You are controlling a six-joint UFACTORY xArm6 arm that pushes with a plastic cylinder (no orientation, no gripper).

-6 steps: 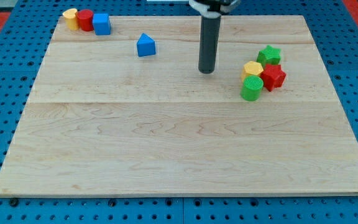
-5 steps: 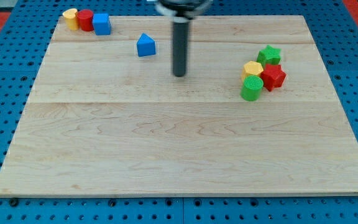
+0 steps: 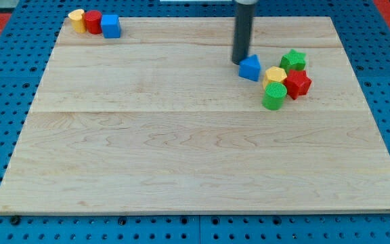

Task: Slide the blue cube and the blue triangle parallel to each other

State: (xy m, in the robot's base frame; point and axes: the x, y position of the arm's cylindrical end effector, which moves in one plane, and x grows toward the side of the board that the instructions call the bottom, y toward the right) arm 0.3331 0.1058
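Observation:
The blue cube (image 3: 111, 26) sits at the board's top left corner, touching a red block (image 3: 93, 21). The blue triangle (image 3: 250, 68) lies at the view's right, close to the left of a yellow block (image 3: 275, 74). My tip (image 3: 240, 62) rests right against the triangle's upper left side. The rod rises straight up out of the view's top.
A yellow block (image 3: 77, 18) ends the top-left row. At the right, a green star (image 3: 293, 60), a red star (image 3: 298, 83) and a green cylinder (image 3: 274, 96) cluster around the yellow block. The wooden board (image 3: 181, 149) lies on a blue pegboard.
The blue triangle has moved far to the right, from the upper left-middle to beside the right cluster. My tip has moved right with it. The blue cube has not moved.

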